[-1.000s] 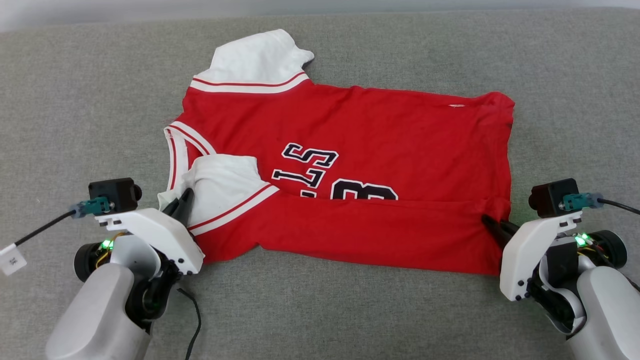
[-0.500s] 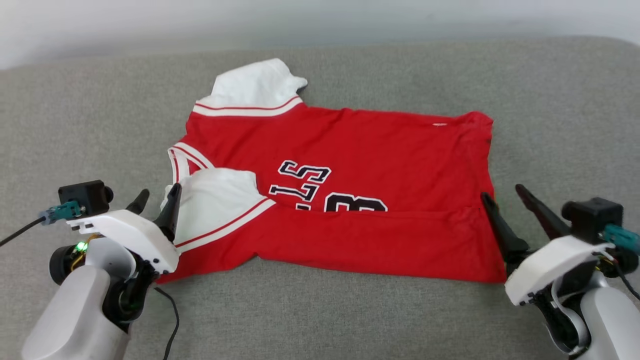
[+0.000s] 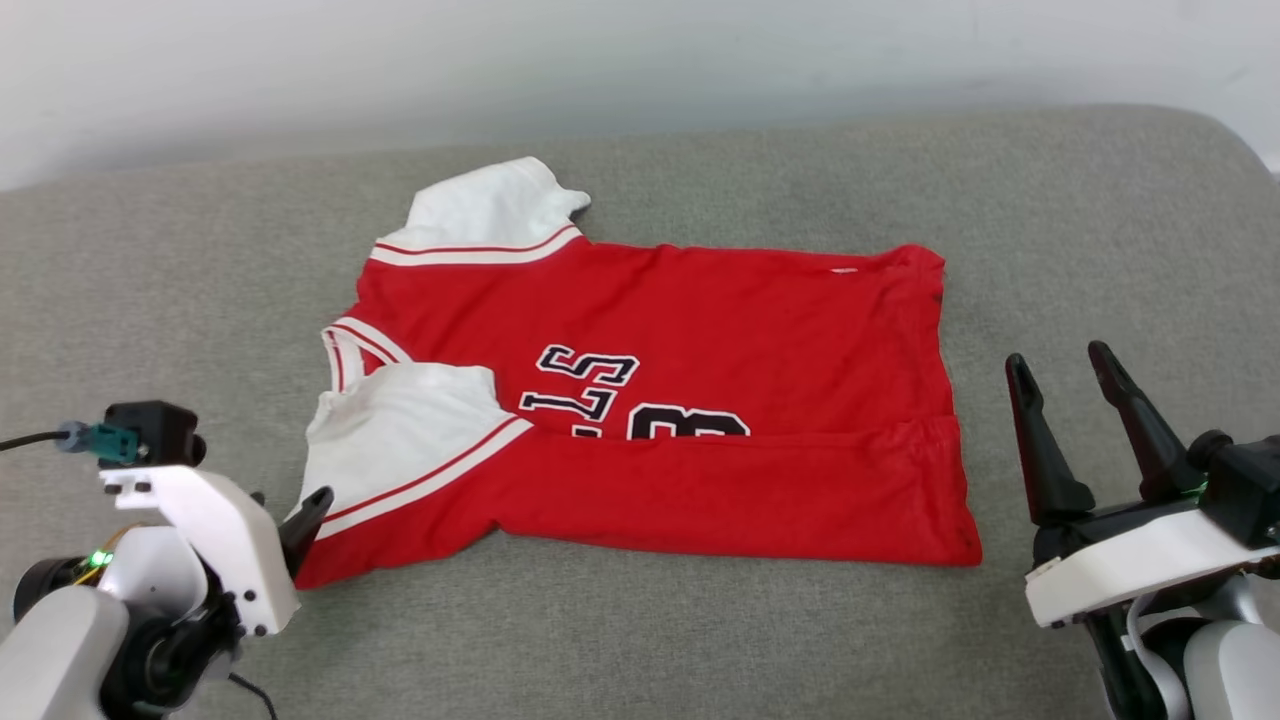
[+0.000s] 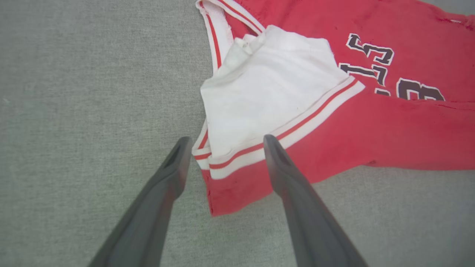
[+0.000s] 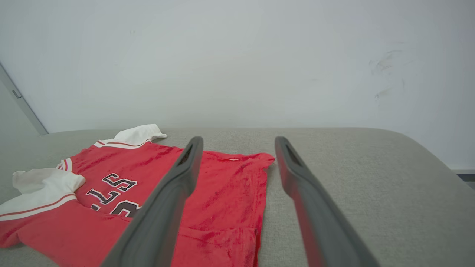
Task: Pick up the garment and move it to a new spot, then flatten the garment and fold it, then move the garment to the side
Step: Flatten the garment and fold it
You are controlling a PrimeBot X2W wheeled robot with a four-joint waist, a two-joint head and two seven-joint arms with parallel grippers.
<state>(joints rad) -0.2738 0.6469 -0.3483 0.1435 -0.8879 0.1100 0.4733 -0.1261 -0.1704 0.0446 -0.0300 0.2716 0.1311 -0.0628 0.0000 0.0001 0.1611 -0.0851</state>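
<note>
A red jersey-style garment (image 3: 700,330) lies spread flat in the middle of a grey padded surface (image 3: 640,620). Its collar end is toward the robot's left and its hem toward the right. The long edge nearest the robot is folded up over the front as a red band. This band hides the lower part of the printing.

The printing is black with white outlines and appears sideways from the head view. The letters "LS" can be made out, with part of another stroke beside them. To the right of them is part of one digit, cut off by the fold and not fully readable. A tiny white mark at the far hem corner is too small to read.

One white sleeve (image 3: 480,205) with red-and-white striped trim sticks out past the far edge. The other white sleeve (image 3: 400,430) is folded in over the chest beside the striped collar.

The left gripper (image 3: 290,505) sits at the near collar-end corner, fingers spread and pinching nothing. In the left wrist view the left gripper (image 4: 226,142) straddles that corner of the garment (image 4: 371,129). One finger is over the grey surface and the other over the red cloth.

The right gripper (image 3: 1060,358) is just beside the hem end, apart from the cloth, spread and empty. The right wrist view shows the right gripper (image 5: 239,141) in front of the garment (image 5: 222,185) and a pale wall (image 5: 237,55)
</note>
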